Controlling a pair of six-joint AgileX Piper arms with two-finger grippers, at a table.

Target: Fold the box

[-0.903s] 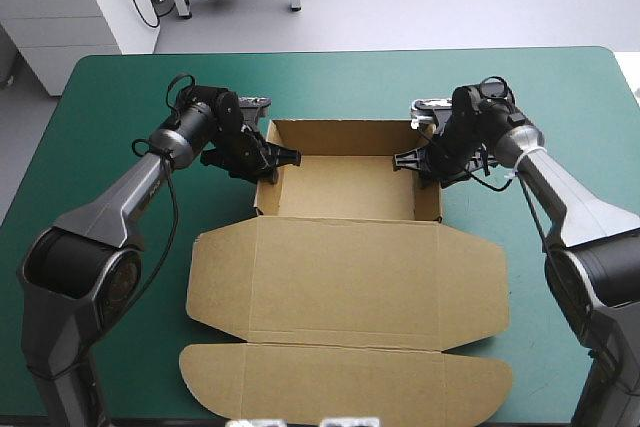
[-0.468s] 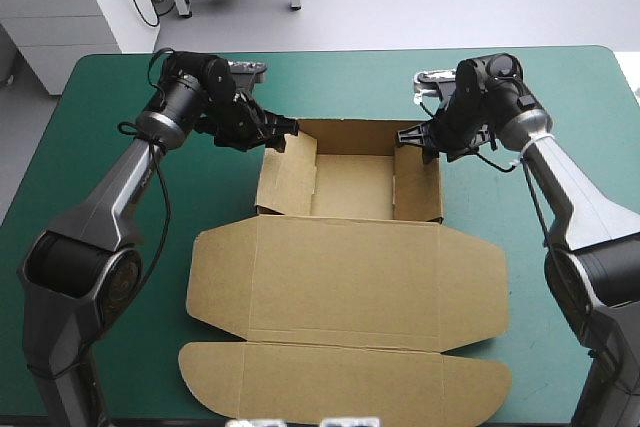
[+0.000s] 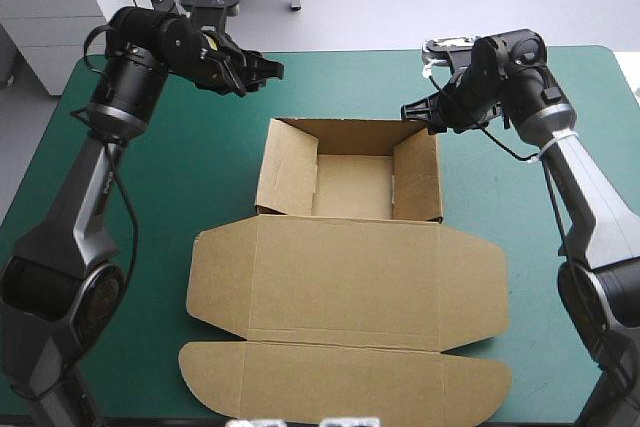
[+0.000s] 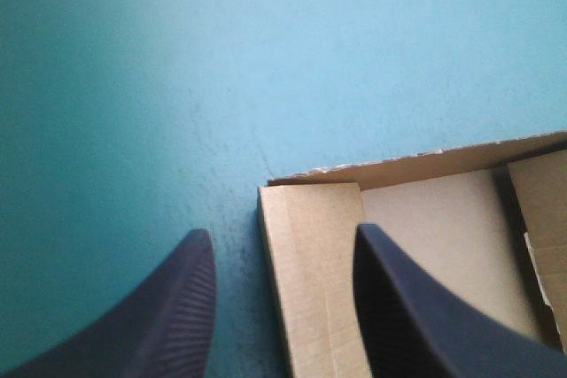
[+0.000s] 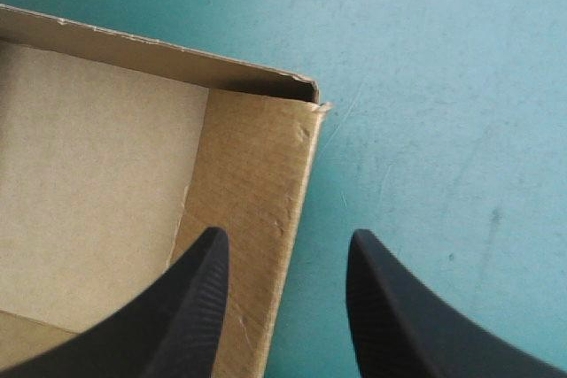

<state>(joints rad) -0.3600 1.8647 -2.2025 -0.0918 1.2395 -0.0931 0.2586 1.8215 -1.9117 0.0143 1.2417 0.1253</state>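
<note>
The brown box (image 3: 350,185) stands as an open tray in the middle of the table, with all its walls raised. Its lid (image 3: 345,282) lies flat toward the front edge, ending in a rounded flap (image 3: 345,382). My left gripper (image 3: 262,69) hangs open, up and to the far left of the tray's far left corner, touching nothing. In the left wrist view that corner of the box (image 4: 310,254) lies under the open gripper (image 4: 282,232). My right gripper (image 3: 412,110) is open just over the far right corner. Its view shows the box wall (image 5: 257,174) below the gripper (image 5: 288,234).
The teal-green cover (image 3: 150,197) shows on both sides of the tray and beyond its far wall. The flat lid and flap take up most of the table's front half, reaching close to the front edge.
Both grippers have left the tray's side walls and risen toward the far side, the left one swinging farther up and left. The side walls now stand upright by themselves.
</note>
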